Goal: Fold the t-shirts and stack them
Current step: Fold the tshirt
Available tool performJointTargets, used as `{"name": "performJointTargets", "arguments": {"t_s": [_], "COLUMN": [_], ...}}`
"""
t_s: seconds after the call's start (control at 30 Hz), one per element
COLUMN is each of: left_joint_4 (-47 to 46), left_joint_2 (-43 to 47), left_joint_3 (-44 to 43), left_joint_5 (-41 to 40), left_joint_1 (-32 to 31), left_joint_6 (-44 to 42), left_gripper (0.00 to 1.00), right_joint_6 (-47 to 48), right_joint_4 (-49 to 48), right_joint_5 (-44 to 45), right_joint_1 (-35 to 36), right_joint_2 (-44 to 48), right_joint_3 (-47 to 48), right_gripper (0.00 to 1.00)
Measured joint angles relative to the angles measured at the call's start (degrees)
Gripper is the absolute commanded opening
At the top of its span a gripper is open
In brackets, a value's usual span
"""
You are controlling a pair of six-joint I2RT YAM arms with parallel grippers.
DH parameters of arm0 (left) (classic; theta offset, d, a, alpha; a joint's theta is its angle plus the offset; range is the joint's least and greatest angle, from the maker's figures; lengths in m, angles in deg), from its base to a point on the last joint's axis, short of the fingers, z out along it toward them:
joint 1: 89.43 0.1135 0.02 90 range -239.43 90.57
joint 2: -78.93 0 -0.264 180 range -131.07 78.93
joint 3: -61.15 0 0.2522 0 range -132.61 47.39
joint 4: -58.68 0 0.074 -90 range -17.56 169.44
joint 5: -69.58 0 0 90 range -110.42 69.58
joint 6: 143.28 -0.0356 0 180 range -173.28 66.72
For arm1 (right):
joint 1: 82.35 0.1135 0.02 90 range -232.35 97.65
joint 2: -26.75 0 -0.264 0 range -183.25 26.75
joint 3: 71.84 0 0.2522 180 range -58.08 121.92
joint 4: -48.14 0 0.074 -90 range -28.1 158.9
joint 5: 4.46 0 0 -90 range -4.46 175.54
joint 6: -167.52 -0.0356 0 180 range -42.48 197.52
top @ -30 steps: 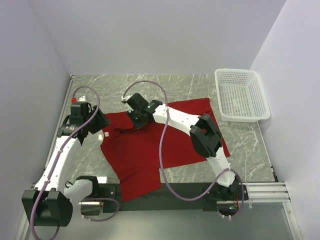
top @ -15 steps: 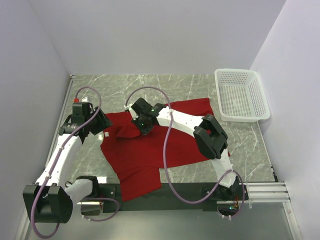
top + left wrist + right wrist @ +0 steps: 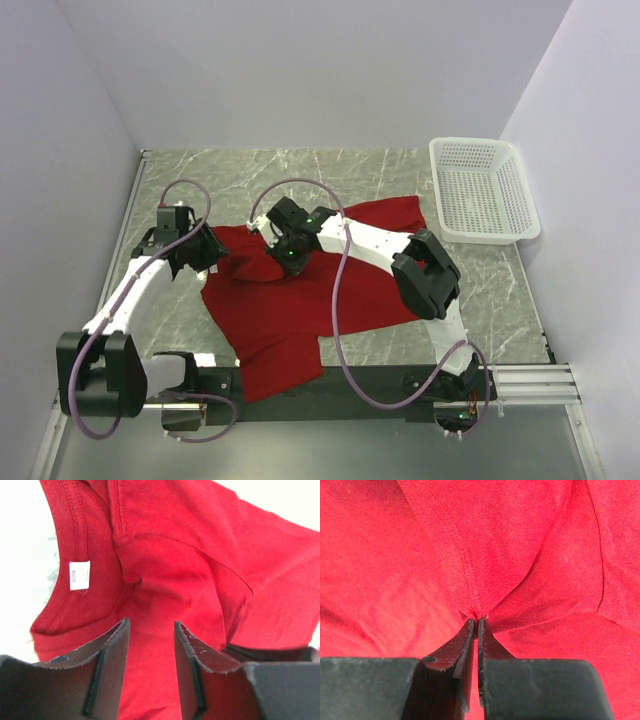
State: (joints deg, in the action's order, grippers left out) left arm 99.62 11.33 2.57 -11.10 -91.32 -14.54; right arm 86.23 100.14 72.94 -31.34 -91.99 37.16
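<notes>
A deep red t-shirt [image 3: 300, 305] lies spread and rumpled on the marble table, a sleeve hanging over the near edge. My left gripper [image 3: 208, 252] is at the shirt's left end, by the collar. In the left wrist view it [image 3: 150, 625] is open, low over the red cloth [image 3: 190, 555], with the white neck tag [image 3: 79, 575] just ahead to the left. My right gripper [image 3: 290, 262] is over the shirt's upper middle. The right wrist view shows it [image 3: 476, 621] shut on a pinched, seamed fold of the t-shirt [image 3: 495, 540].
A white mesh basket [image 3: 483, 190] stands at the back right corner of the table. Bare marble [image 3: 230, 170] shows behind the shirt and along the left. White walls close in the left, back and right sides.
My left gripper has come down lower over the shirt's collar. My right gripper has moved right and nearer, dragging its pinched fold over the shirt's body.
</notes>
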Motion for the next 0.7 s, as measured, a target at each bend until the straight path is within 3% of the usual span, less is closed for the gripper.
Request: {"name": "performJointTargets", "arguments": {"t_s": [0.4,0.7], "left_joint_4": [-5.49,-6.49], "left_joint_2": [-19.34,-28.44], "left_joint_3": [-5.18,-12.09], "left_joint_5": [-5.01,-9.25], "left_joint_1": [0.07,0.09], "left_joint_6": [2.95,2.45], "left_gripper": [0.4,0.39], "right_joint_6": [0.55,0.2], "right_joint_4": [1.07,1.49], "right_joint_5": [-1.75,-2.58], "right_joint_1": [-1.62,-1.88], "right_joint_2": [-0.07,-0.37], "right_joint_3": [1.31,2.69], "right_gripper": [0.07,0.07]}}
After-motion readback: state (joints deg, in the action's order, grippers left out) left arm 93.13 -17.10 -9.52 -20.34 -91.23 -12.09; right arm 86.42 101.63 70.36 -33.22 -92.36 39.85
